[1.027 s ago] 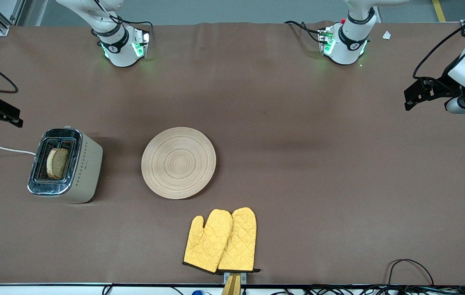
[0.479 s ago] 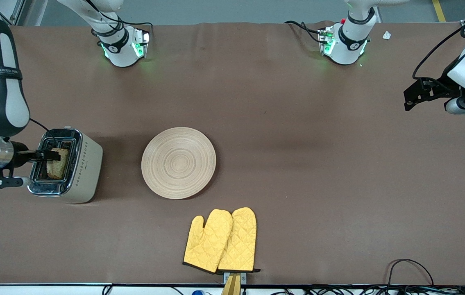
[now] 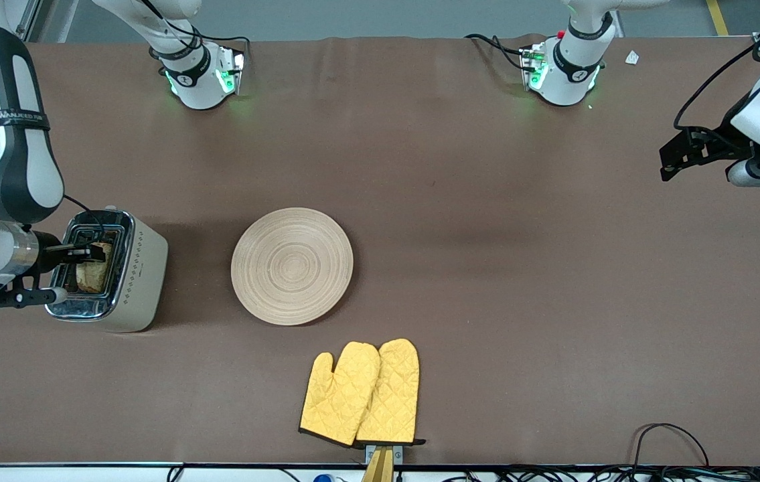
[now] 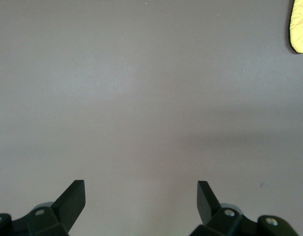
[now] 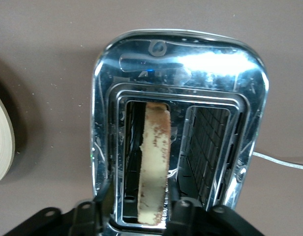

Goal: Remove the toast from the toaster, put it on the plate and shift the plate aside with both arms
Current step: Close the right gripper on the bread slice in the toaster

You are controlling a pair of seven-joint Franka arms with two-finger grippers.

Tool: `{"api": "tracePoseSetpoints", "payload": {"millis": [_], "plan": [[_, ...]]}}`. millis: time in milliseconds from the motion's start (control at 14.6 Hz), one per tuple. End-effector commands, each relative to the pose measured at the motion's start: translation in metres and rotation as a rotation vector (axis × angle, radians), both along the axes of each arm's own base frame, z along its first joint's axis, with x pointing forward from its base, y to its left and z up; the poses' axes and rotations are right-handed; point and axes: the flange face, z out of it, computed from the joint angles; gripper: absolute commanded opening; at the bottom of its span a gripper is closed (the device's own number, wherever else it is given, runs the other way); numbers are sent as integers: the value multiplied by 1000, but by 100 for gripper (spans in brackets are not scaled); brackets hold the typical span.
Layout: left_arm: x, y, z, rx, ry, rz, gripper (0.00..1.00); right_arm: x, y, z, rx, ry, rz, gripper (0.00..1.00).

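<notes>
We see one toast (image 5: 154, 162) standing in one toaster (image 3: 108, 270) near the right arm's edge of the counter (image 3: 487, 268), with one plate (image 3: 292, 266) and two mitts (image 3: 361, 393). Our right gripper (image 5: 139, 206) sits over the toast, its fingers one on each side of it, not pinching it. Our left gripper (image 4: 140, 196) waits wide open, holding nothing, over the counter's other end.

Your right tool (image 3: 88, 253) sits over the toaster (image 3: 108, 270) at the right arm's end of the worktop (image 3: 487, 268), its fingers at the toast (image 3: 95, 271) standing in a slot. Beside the toaster you have the plate (image 3: 292, 266), with the mitts (image 3: 361, 393) nearer the camera. Your left tool (image 3: 684, 152) waits over the left arm's end.
</notes>
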Motion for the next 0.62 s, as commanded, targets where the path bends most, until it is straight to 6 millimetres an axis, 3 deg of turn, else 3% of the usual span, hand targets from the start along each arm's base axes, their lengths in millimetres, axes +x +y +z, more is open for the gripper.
{"api": "tracePoseSetpoints", "payload": {"millis": [0,137,411,548], "plan": [[0,-3,3,-1,2,17,100,-5,-1,2,-11,1,9,1],[0,-3,3,-1,2,15,100,2,4,17,-21,-28,37,1],[0,-5,3,0,2,12,100,6,16,92,-33,-89,55,1],[0,-4,3,-1,2,14,100,8,48,120,-41,-143,94,1]]}}
